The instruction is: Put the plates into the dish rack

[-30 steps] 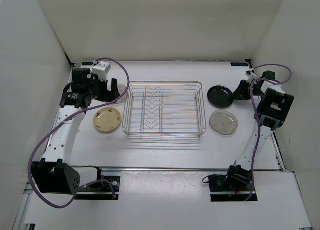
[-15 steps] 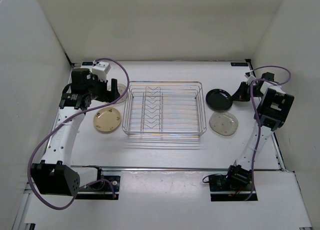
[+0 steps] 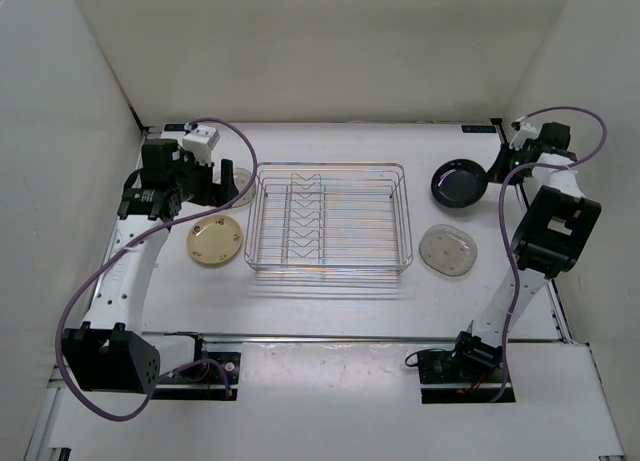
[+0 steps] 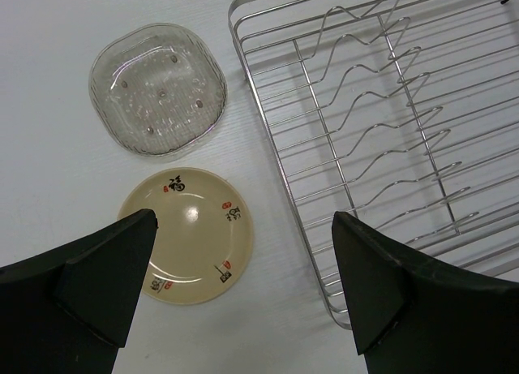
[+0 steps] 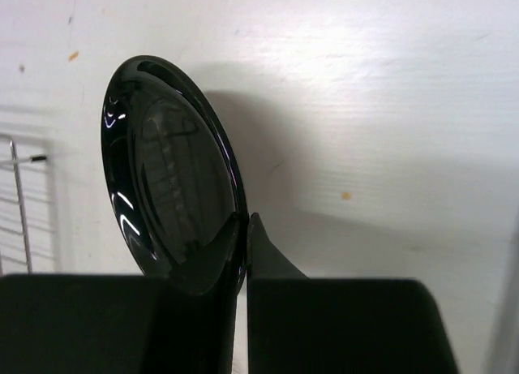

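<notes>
Right jaws are clamping the black plate, holding it on edge; dish rack is lying leftward (near, not touching); left jaws are hanging apart.

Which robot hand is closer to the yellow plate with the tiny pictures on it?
Left. The left gripper hangs open close by the yellow plate, left of the dish rack. The right gripper is across the rack, pinching the black plate.
</notes>
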Robot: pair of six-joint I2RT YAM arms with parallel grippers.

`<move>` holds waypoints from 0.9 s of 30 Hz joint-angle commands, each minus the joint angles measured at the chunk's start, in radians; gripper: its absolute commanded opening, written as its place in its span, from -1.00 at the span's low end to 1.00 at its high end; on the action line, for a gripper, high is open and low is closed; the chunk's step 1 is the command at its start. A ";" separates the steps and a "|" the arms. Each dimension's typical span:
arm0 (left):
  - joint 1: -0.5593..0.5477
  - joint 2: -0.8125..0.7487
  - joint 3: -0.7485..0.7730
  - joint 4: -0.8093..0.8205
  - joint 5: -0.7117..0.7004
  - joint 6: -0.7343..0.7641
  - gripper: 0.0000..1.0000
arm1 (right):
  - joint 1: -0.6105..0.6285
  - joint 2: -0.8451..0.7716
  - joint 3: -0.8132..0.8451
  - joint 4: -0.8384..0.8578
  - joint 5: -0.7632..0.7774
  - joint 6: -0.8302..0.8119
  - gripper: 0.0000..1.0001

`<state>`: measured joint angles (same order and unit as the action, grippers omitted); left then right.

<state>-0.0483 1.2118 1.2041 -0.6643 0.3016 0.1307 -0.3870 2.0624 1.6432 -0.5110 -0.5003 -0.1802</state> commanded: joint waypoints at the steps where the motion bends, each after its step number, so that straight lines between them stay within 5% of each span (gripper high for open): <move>1: 0.010 -0.061 -0.012 0.005 0.022 0.004 1.00 | 0.033 -0.123 0.070 0.062 0.136 -0.004 -0.99; 9: 0.019 -0.080 -0.021 0.005 0.031 0.014 1.00 | 0.311 -0.350 0.118 0.149 0.702 -0.334 -0.99; 14: 0.019 -0.089 -0.021 0.005 0.041 0.014 1.00 | 0.531 -0.432 0.093 0.431 0.996 -0.670 -0.99; 20: 0.019 -0.098 -0.021 0.005 0.060 0.014 1.00 | 0.715 -0.432 0.150 0.546 1.054 -0.947 -0.99; 27: 0.019 -0.116 -0.031 0.005 0.060 0.014 1.00 | 0.956 -0.509 -0.172 0.754 1.036 -1.136 -0.99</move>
<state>-0.0345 1.1446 1.1816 -0.6655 0.3344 0.1387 0.4984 1.5818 1.5780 0.0723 0.5117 -1.1633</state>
